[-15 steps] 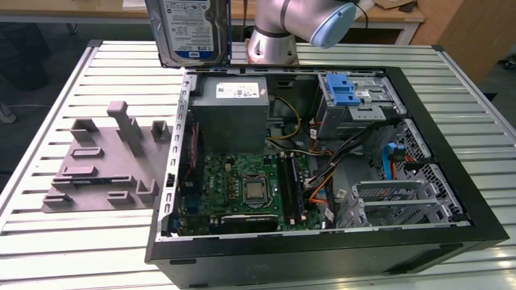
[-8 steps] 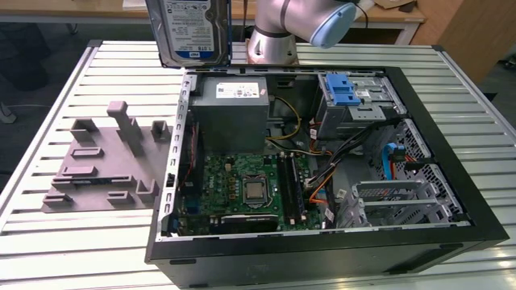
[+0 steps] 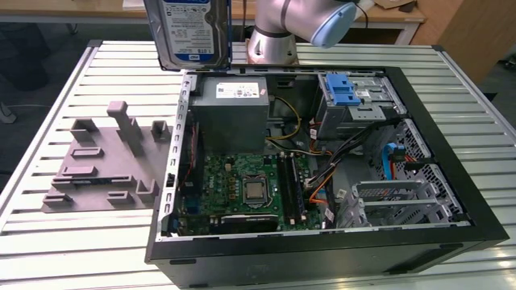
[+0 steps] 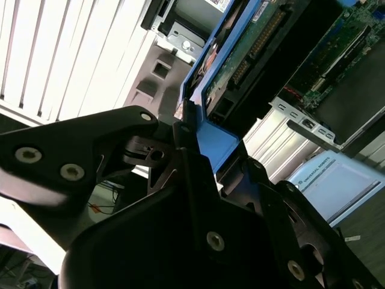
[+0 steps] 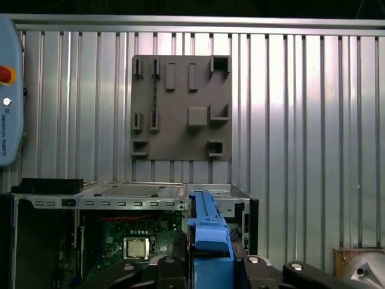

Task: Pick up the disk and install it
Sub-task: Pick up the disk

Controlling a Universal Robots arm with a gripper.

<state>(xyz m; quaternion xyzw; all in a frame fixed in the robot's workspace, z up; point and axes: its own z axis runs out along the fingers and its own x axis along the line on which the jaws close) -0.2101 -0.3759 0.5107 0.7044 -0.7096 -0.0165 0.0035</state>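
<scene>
Exterior view: the disk (image 3: 192, 33) hangs, top cut off. Only the wrist views show the gripper (image 4: 212, 144) clamped on its blue end.

One disk (image 3: 193, 30), one gripper (image 4: 210, 144), one robot arm (image 3: 298, 18), one open computer case (image 3: 322, 260), one grey power-supply box (image 3: 234, 115), one green circuit board (image 3: 226, 181), one processor (image 3: 255, 190), one grey slotted plate (image 3: 89, 175), one slatted table (image 3: 81, 254).

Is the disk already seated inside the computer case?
No, the disk hangs upright in the claw, lifted clear of the computer case.

The disk (image 3: 193, 33) hangs upright (blue-framed), aloft.
</scene>
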